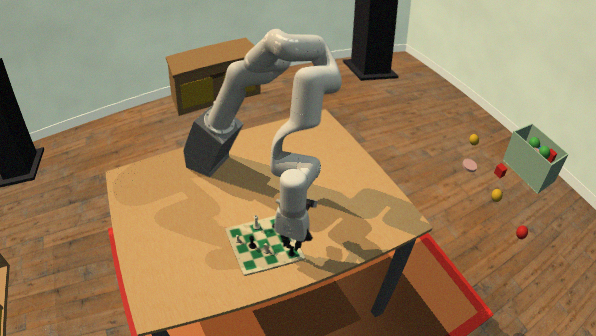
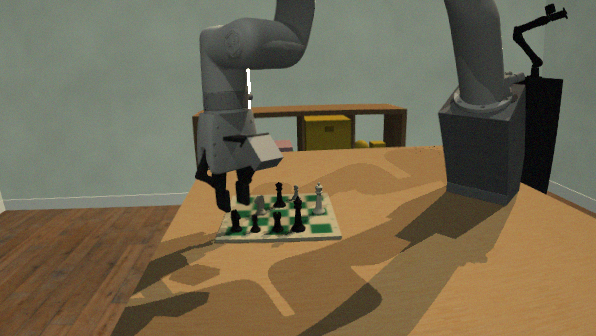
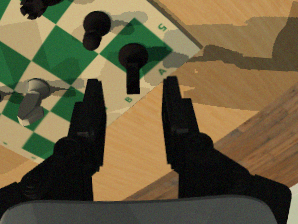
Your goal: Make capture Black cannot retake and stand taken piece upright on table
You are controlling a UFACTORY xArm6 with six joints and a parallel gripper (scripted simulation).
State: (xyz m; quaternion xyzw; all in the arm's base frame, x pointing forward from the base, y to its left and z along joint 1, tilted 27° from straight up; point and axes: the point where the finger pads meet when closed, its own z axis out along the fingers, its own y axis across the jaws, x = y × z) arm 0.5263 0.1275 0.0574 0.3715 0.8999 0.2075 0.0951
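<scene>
Claw part-open, nothing gripped; black corner piece upright on A5, and if descent is skewed toward the neighbouring black pawn, a fingertip could topple it or nudge it off-square

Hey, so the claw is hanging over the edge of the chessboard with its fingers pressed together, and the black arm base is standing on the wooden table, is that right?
Not quite: the fingers stand apart, with a gap between them, as the wrist view shows. The rest of the statement can stand.
</scene>
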